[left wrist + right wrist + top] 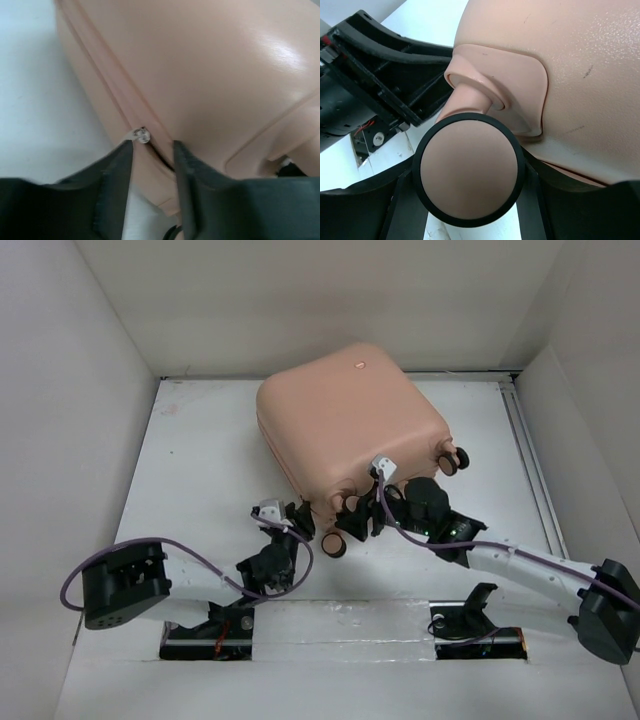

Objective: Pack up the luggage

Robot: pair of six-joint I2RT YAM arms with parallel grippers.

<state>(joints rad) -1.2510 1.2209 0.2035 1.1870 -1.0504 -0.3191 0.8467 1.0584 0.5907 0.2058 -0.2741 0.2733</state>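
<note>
The luggage (350, 420) lies closed on the white table, a pale peach-pink hard shell. My left gripper (300, 518) is at its near-left corner. In the left wrist view the left gripper (152, 147) is open, its jaws a little apart astride the zipper seam. The clear zipper pull (141, 135) sits just past the left fingertip, not held. My right gripper (352, 525) is at the near edge, and in the right wrist view that gripper (468, 176) is shut on a black-rimmed caster wheel (470, 167) that touches both fingers (402, 197).
White walls enclose the table on three sides. A rail (525, 440) runs along the right edge. Two more caster wheels (455, 460) stick out at the suitcase's right corner. The left arm's black body (380, 85) is close beside the held wheel.
</note>
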